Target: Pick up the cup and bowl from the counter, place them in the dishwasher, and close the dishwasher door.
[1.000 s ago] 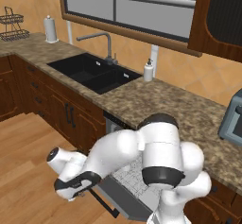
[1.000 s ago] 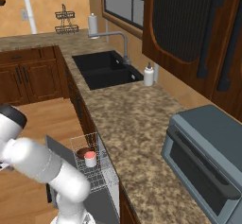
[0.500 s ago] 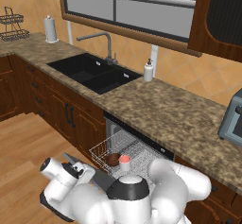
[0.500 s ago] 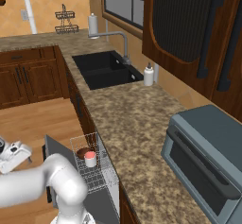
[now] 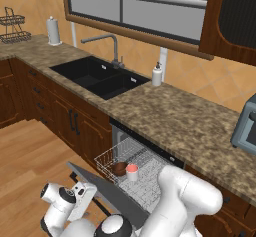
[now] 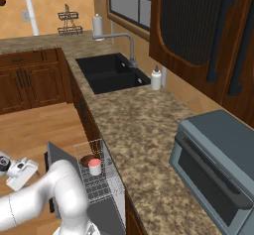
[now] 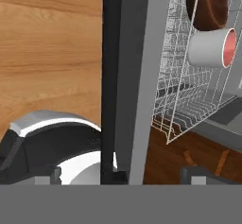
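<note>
The dishwasher's white wire rack (image 5: 150, 181) is pulled out. The dark reddish-brown bowl (image 5: 119, 168) and the white cup (image 5: 132, 172) with its pinkish inside sit side by side in the rack. They also show as bowl (image 6: 88, 159) and cup (image 6: 95, 167), and as bowl (image 7: 208, 5) and cup (image 7: 210, 48). The dark grey dishwasher door (image 5: 107, 195) hangs partly lowered. My gripper (image 7: 120, 176) is open low by the floor, its jaws short of the door's outer edge (image 7: 130, 76). The hand (image 5: 82, 201) holds nothing. The granite counter (image 5: 165, 116) runs above.
A black sink (image 5: 100, 76) with faucet and a white soap dispenser (image 5: 157, 74) lie on the counter to the left. A grey toaster oven (image 6: 218, 164) stands at the right. Dark wooden cabinets (image 5: 75, 123) flank the dishwasher. Bare wood floor (image 5: 30, 156) spreads out left of the door.
The arm has swung down from in front of the dishwasher, uncovering the rack. The hand has sunk toward the door's outer edge. The jaws stayed open.
</note>
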